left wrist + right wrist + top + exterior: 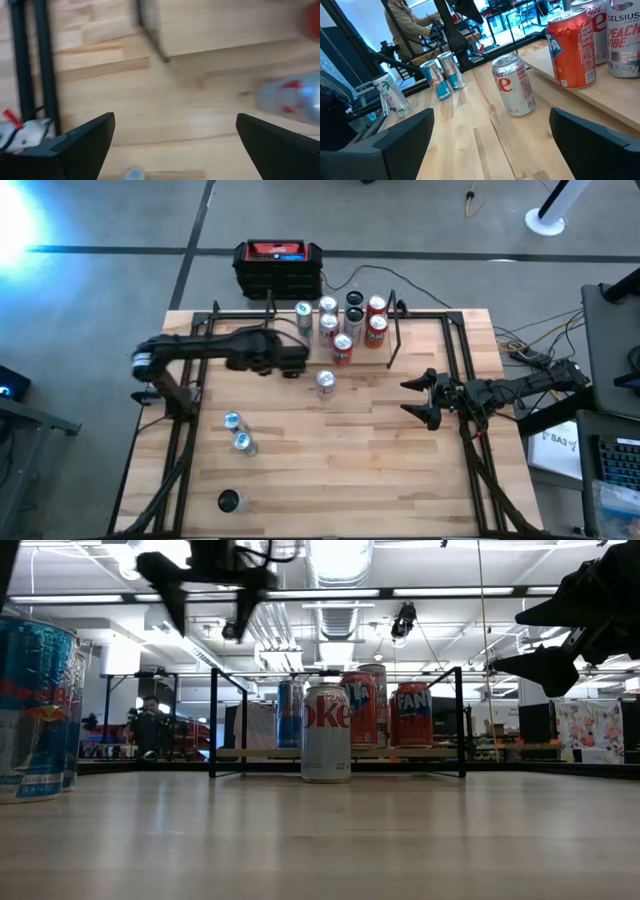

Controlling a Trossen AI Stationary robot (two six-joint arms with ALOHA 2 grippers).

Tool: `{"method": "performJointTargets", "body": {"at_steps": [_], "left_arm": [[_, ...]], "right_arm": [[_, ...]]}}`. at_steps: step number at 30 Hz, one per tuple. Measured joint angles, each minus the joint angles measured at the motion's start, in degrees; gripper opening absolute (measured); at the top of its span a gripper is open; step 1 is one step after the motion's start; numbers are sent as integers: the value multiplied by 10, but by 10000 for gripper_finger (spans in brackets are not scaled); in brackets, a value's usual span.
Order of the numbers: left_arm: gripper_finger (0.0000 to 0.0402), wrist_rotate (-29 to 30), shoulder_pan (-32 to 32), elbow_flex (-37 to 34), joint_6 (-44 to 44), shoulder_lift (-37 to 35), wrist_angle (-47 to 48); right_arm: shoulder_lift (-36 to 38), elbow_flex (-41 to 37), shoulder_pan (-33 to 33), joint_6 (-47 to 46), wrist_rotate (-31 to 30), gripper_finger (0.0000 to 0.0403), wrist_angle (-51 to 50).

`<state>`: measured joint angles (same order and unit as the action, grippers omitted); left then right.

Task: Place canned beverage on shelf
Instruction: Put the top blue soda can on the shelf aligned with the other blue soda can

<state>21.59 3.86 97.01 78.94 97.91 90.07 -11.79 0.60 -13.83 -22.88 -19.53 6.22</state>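
- Left gripper (300, 360): suspended above the table (340, 470), just off the shelf's front-left corner, at about 9 o'clock from the Diet Coke can (325, 383). Fingers (82, 145) are spread wide apart and hold nothing.
- Right gripper (415, 402): raised above the right half of the table, at about 3 o'clock from the Diet Coke can and well apart from it. Fingers (395, 140) are spread apart and hold nothing.
- Diet Coke can: stands upright on the bare table, just in front of the shelf (345, 330) and not on it. In the low view it stands (326, 732) ahead of the shelf's front edge, near the centre.
- Shelf: a low wood board with thin black posts at the far edge of the table, at 12 o'clock from the table centre. It carries a group of upright cans (352, 320), among them an orange Fanta can (572, 47), just beside the Diet Coke can in the right wrist view.
- Two blue Red Bull cans (236, 430): stand close together on the left half of the table, at about 8 o'clock from the Diet Coke can.
- One pale can with a dark top (230, 500): near the front-left table edge, at about 7 o'clock.
- Black box with red top (278, 265): on the floor behind the table, at 12 o'clock.
- A person (407, 25) shows in the room beyond the table.
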Motion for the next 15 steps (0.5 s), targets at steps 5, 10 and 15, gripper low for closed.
{"method": "performJointTargets", "body": {"at_steps": [5, 10, 15], "left_arm": [[400, -36, -8, -132, 67, -101, -8], [400, -95, -26, -241, 119, -188, -47], [400, -154, -45, -298, 172, -235, -61]], "right_arm": [[0, 0, 0, 0, 0, 380, 0], [0, 0, 0, 0, 0, 380, 0], [0, 0, 0, 0, 0, 380, 0]]}}
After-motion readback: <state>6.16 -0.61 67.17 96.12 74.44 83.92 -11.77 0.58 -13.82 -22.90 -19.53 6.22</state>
